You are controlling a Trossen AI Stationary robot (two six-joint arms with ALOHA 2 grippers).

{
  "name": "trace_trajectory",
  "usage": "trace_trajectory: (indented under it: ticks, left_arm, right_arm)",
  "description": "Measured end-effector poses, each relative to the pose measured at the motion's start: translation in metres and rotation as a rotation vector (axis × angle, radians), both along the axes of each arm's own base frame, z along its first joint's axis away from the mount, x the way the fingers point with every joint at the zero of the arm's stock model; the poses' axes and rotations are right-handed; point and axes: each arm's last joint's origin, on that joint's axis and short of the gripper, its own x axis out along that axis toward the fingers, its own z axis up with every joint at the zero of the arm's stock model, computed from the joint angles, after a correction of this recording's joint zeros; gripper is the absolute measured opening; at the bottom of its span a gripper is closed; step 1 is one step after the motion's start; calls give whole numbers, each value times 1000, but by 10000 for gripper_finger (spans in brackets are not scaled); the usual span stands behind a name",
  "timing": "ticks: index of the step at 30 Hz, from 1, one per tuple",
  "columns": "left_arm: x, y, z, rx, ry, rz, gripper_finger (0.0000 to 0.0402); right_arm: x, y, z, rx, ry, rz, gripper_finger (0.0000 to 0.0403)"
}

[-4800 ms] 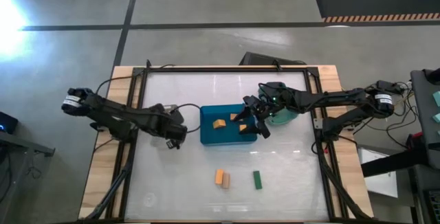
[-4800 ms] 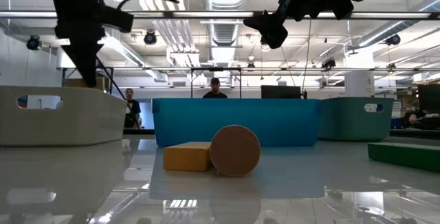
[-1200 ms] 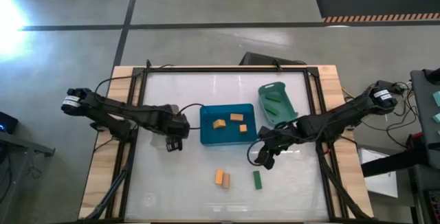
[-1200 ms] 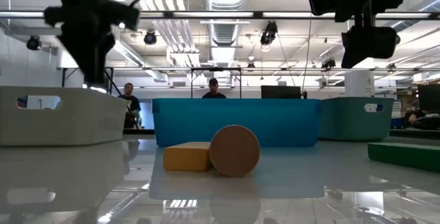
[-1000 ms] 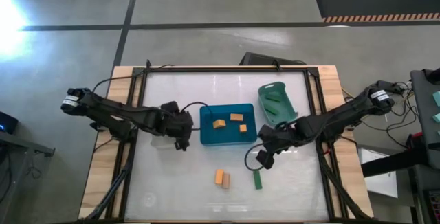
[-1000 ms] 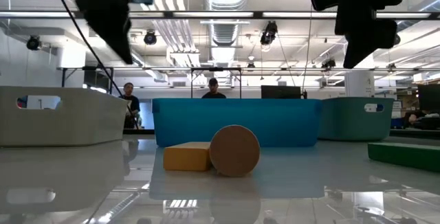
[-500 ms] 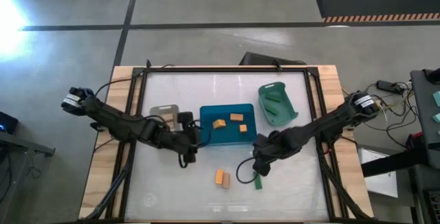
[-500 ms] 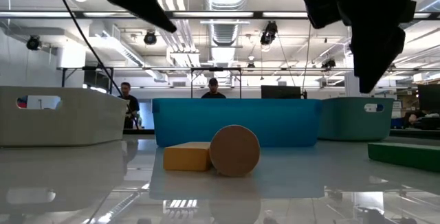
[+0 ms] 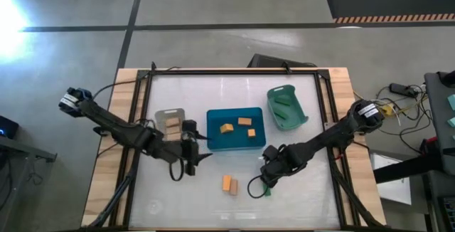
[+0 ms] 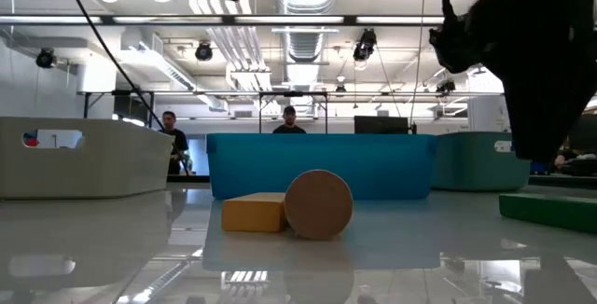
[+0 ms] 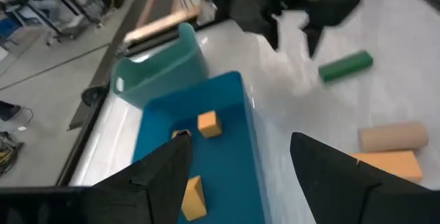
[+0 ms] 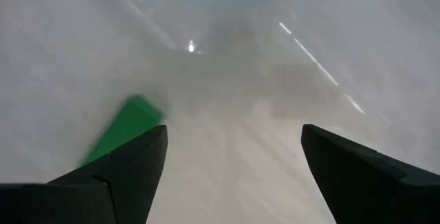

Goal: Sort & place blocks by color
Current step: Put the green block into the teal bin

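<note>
Blocks: orange block (image 9: pixel 227 183) and tan block (image 9: pixel 234 187) touching on the table (image 9: pixel 306 189), green block (image 11: pixel 346 66) just beside right gripper (image 9: pixel 264 183), fingers spread; three orange in blue bin (image 9: pixel 212 143). Left gripper (image 9: pixel 189 165) spread, near that bin

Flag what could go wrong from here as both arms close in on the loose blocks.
1. The right gripper hangs open over the green block, which sits off to one side of its fingers; closing now might nudge it rather than pinch it.
2. The orange block and tan block touch, so the open left gripper may drag both.
3. The arms converge near one patch of table and could collide.
</note>
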Motion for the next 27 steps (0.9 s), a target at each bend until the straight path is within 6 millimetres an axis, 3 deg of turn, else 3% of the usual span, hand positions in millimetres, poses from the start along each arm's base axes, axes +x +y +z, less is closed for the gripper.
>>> trace_trajectory:
  ticks: [4,14,22,27]
  left_arm:
    - [-16,8,9,-44,-99,4,231]
    - [-47,24,6,-64,-333,9,231]
    - [-56,28,14,-86,-380,11,231]
    - [-56,28,14,-86,-379,10,231]
  right_arm:
    - [15,13,-1,33,-2,9,325]
    - [47,44,-12,78,78,5,325]
    - [46,50,-24,69,102,-54,321]
    - [45,49,-37,53,133,-53,280]
